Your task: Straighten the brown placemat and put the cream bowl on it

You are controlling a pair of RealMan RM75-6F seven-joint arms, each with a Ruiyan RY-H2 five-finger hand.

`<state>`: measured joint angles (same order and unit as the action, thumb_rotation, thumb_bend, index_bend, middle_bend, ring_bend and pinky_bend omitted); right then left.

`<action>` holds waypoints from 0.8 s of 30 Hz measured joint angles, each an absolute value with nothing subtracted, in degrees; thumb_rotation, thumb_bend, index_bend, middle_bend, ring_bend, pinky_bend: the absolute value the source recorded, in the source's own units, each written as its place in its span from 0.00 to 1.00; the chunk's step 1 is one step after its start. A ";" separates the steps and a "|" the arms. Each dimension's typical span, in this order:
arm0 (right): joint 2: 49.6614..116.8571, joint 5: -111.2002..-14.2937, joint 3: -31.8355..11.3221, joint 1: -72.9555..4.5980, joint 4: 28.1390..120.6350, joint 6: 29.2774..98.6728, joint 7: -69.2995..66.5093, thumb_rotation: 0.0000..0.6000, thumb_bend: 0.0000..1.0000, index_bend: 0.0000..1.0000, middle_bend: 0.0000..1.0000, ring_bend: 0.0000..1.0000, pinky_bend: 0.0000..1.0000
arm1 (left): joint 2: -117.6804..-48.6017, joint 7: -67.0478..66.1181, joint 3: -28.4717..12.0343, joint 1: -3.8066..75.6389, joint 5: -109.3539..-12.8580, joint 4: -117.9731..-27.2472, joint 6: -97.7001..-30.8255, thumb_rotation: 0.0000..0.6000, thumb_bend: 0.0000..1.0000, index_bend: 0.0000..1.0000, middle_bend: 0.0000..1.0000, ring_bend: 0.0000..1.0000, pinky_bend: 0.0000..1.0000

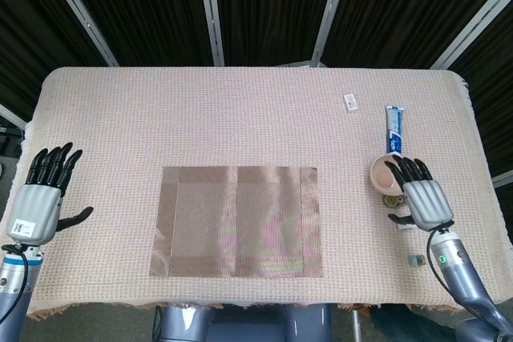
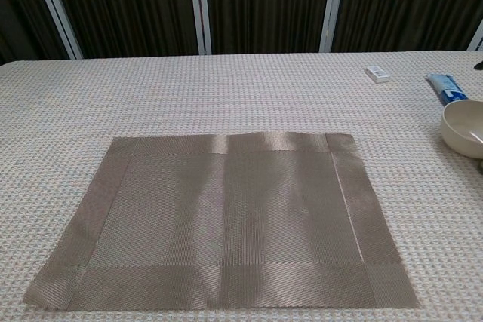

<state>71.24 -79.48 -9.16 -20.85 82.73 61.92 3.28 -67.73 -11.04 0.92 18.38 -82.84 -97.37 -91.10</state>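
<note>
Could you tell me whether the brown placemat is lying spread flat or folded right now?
Spread flat. The brown woven placemat lies as one open sheet on the tablecloth, all four corners showing, with only faint vertical crease lines across it.

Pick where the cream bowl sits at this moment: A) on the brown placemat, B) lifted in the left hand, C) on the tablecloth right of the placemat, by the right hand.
C: the cream bowl rests on the tablecloth, apart from the brown placemat, with the right hand at it.
</note>
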 measured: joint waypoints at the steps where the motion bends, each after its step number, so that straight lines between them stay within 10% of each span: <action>1: 71.45 -78.77 -9.23 -21.55 82.18 60.44 3.04 1.00 0.00 0.12 0.00 0.00 0.00 | -67.73 -11.05 0.73 18.35 -82.63 -97.26 -90.80 1.00 0.00 0.00 0.00 0.00 0.00; 11: 76.56 -74.76 -9.10 -26.37 74.19 53.18 2.98 1.00 0.02 0.36 0.00 0.00 0.00 | -67.82 -9.80 -1.31 18.02 -81.54 -95.94 -88.42 1.00 0.00 0.00 0.00 0.00 0.00; 24: 83.71 -74.85 -7.86 -28.49 62.94 52.98 5.85 1.00 0.32 0.56 0.00 0.00 0.00 | -67.41 -7.99 -2.45 17.29 -82.10 -95.69 -87.36 1.00 0.00 0.00 0.00 0.00 0.00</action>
